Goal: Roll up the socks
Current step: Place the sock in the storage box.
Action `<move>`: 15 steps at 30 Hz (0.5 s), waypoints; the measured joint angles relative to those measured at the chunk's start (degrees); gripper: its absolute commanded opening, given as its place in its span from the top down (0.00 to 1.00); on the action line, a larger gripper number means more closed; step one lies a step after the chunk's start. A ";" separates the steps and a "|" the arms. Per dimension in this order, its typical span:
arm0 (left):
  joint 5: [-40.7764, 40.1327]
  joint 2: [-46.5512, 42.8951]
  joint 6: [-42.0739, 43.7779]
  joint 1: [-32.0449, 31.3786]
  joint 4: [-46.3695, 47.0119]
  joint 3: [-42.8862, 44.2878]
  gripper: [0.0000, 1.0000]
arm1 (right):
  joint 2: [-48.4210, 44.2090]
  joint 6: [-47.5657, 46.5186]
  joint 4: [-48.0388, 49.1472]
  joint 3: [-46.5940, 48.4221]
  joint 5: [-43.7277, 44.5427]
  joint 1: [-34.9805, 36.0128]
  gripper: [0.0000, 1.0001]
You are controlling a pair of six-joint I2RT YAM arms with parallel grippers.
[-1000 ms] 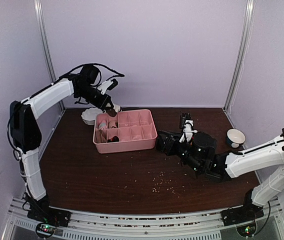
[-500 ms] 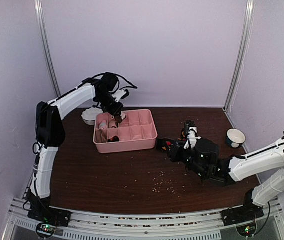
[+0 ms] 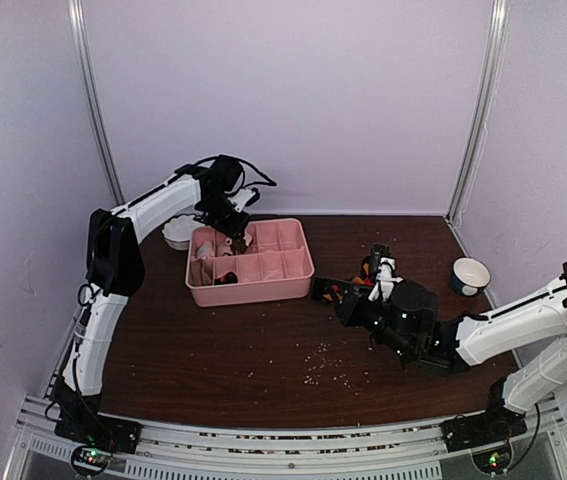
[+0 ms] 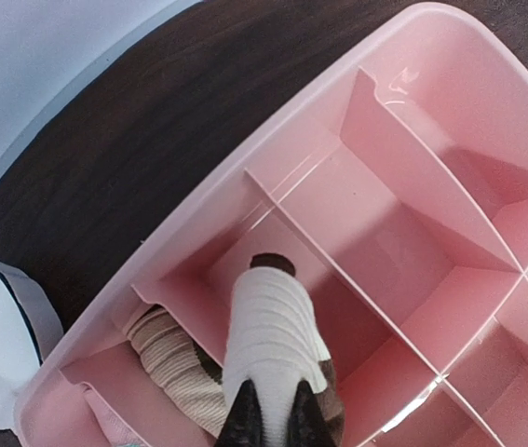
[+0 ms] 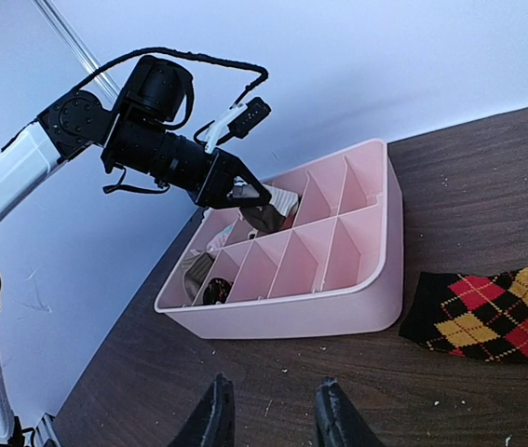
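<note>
My left gripper (image 4: 277, 421) is shut on a rolled cream-white sock (image 4: 273, 321) with a brown patch. It holds the sock over a back-left compartment of the pink tray (image 3: 263, 290). The right wrist view shows that gripper (image 5: 245, 194) and its sock (image 5: 268, 212) at the tray's far side. A beige ribbed sock (image 4: 166, 358) lies in the neighbouring compartment, and a dark roll (image 5: 215, 291) sits in a front one. A black argyle sock (image 5: 506, 312) lies flat on the table right of the tray. My right gripper (image 5: 273, 412) hovers open and empty over bare table right of the tray.
A small white bowl (image 3: 470, 274) stands at the far right of the table. A white scalloped dish (image 3: 175, 232) sits behind the tray's left corner. Crumbs (image 3: 328, 365) are scattered on the dark wooden table (image 3: 183, 350). Walls close in the back and sides.
My left arm has lowered the cream sock towards the tray's back-left compartments. The right gripper's jaws have narrowed, and that arm has shifted slightly right.
</note>
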 measured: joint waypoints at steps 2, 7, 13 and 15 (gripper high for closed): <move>-0.02 0.76 -0.11 0.00 0.07 0.55 1.00 | 0.22 0.42 0.42 -0.33 -0.13 0.00 0.70; -0.44 1.62 -0.68 -0.24 0.26 1.64 1.00 | 0.37 1.64 0.72 -1.07 -0.44 0.00 0.70; 0.70 2.95 -1.77 -0.55 1.22 2.27 0.87 | 1.01 2.97 1.09 -1.46 -1.03 0.00 0.70; 1.44 3.41 -2.08 -0.63 1.73 2.34 0.80 | 1.27 3.23 1.09 -1.46 -1.18 0.00 0.70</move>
